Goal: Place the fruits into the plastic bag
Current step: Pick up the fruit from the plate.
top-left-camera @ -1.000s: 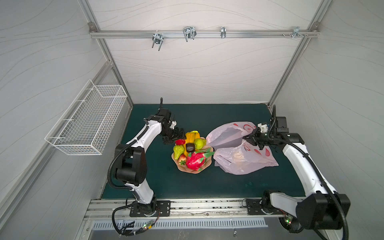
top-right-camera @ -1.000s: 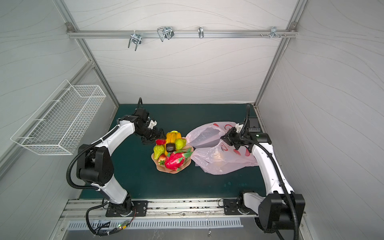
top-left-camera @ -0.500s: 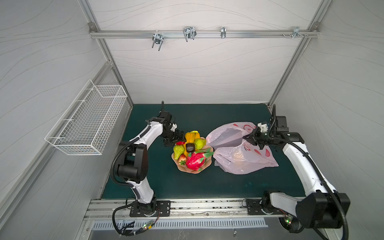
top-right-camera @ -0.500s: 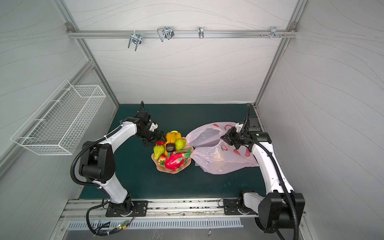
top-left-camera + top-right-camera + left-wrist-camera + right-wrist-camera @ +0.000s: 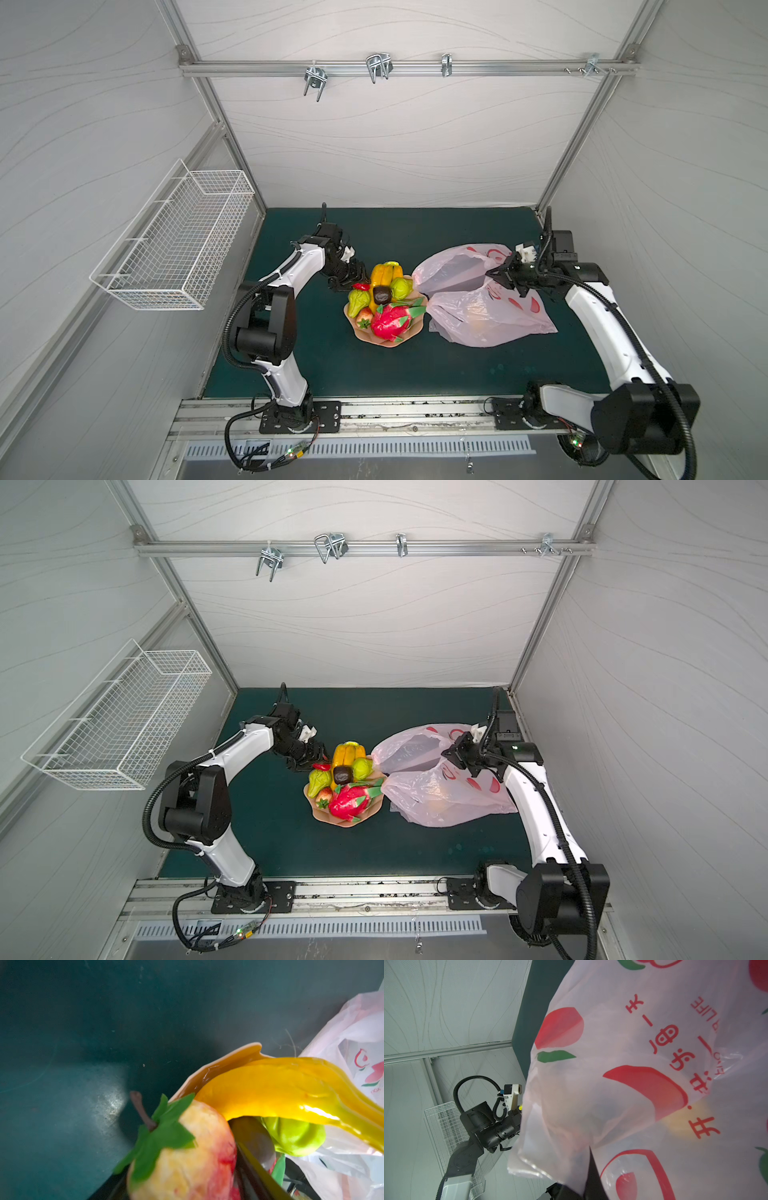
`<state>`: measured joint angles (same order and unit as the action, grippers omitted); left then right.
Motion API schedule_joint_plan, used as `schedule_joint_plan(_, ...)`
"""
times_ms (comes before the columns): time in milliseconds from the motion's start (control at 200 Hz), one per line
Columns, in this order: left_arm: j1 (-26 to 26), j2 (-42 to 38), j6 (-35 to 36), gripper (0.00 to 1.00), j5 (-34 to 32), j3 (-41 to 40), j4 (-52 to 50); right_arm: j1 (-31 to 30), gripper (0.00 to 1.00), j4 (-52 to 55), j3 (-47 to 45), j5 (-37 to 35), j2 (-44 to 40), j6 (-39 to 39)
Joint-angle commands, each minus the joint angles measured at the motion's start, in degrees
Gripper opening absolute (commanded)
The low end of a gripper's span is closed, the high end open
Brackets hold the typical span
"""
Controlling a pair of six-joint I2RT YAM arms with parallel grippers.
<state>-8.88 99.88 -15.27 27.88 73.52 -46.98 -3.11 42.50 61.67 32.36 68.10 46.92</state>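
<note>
Left fingers (image 5: pixel 352 275) sit around the apple (image 5: pixel 197 1157) at the far-left rim of the plate (image 5: pixel 390 343); if they pinch it, I cannot tell. Right fingers (image 5: pixel 498 275) pinch the bag (image 5: pixel 490 320), right of the plate. Something yellowish seems inside; most fruits (image 5: pixel 390 322) wait outside.

Glossy banana bunch (image 5: pixel 270 1088); thin translucent plastic bag (image 5: pixel 612 1084).

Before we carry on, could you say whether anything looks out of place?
Nothing spilled or damaged. Fruits are heaped on the plate; the bag lies slumped beside it, one edge in the right claw.
</note>
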Motion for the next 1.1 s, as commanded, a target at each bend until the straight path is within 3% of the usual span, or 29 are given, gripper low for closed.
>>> schedule_joint_plan(0,0.06,-0.92,0.58,0.62,1.44,0.27,-0.28,0.38,0.00,0.65,1.26,-0.12,0.36,0.11)
schedule_joint_plan(200,0.10,-3.90,0.45,0.53,0.78,1.26,-1.78,0.30,0.00,0.48,1.34,-0.10,0.46,0.11)
schedule_joint_plan(515,0.09,-9.65,1.09,0.51,-0.71,4.60,-6.11,0.30,0.00,0.21,1.78,0.25,0.89,0.11)
schedule_joint_plan(670,-0.55,-15.19,-0.06,0.51,2.58,4.39,-6.08,0.30,0.00,0.13,2.03,0.51,0.99,0.11)
schedule_joint_plan(890,-11.82,-19.43,-1.74,0.51,2.00,5.36,-4.15,0.30,0.00,-0.10,2.23,0.93,1.29,0.11)
schedule_joint_plan(1096,-21.79,-16.60,-5.14,0.50,-3.31,8.14,-0.94,0.33,0.00,-0.05,2.36,1.17,1.34,0.19)
